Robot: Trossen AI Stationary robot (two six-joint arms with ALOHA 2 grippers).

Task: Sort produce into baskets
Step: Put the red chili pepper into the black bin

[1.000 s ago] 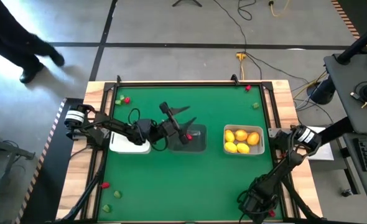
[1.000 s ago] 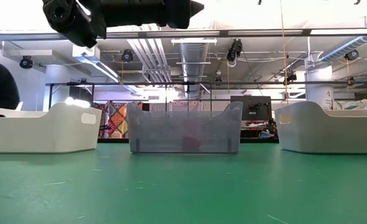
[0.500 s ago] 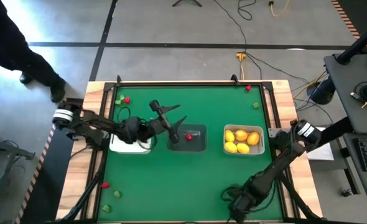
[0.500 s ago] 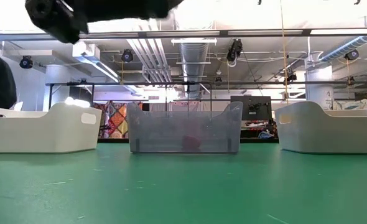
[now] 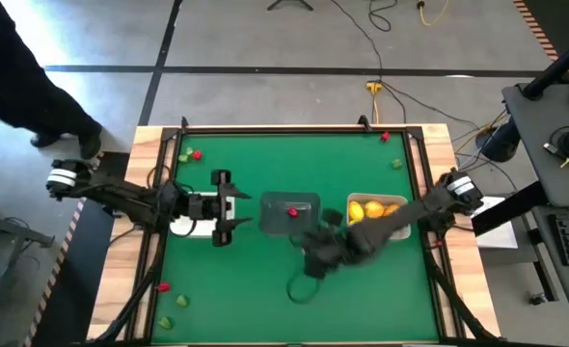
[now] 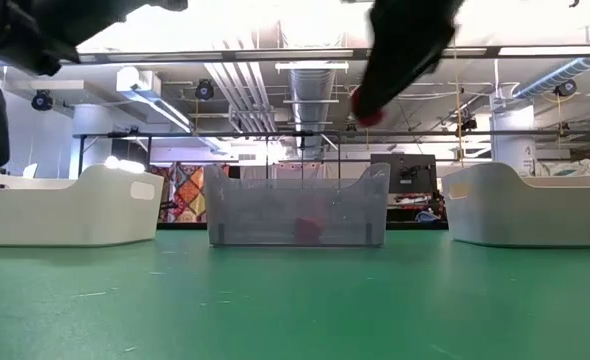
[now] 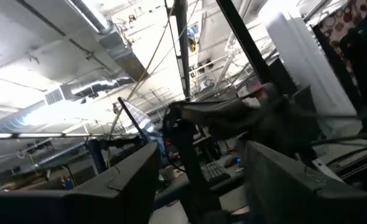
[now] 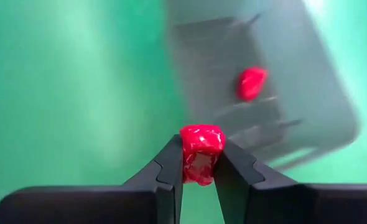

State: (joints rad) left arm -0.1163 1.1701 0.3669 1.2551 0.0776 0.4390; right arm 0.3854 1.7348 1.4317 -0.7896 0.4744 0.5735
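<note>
While my right gripper point(image 8: 199, 163) pinches a red piece point(image 8: 201, 147), the grey basket point(image 5: 289, 214) holds another red bit point(image 5: 292, 212); lemons point(image 5: 370, 209) fill the pale basket point(image 5: 401, 234); left gripper point(image 5: 229, 204) spread open.

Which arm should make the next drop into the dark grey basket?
Right. Its tool already pinches a red piece just short of the dark grey basket, which holds one red piece. The left tool is open by the white basket.

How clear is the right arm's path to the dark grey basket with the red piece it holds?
Probably clear. The right gripper, shut on a red piece, hangs beside the dark grey basket, which holds one red bit. The left gripper is off to the side.
</note>
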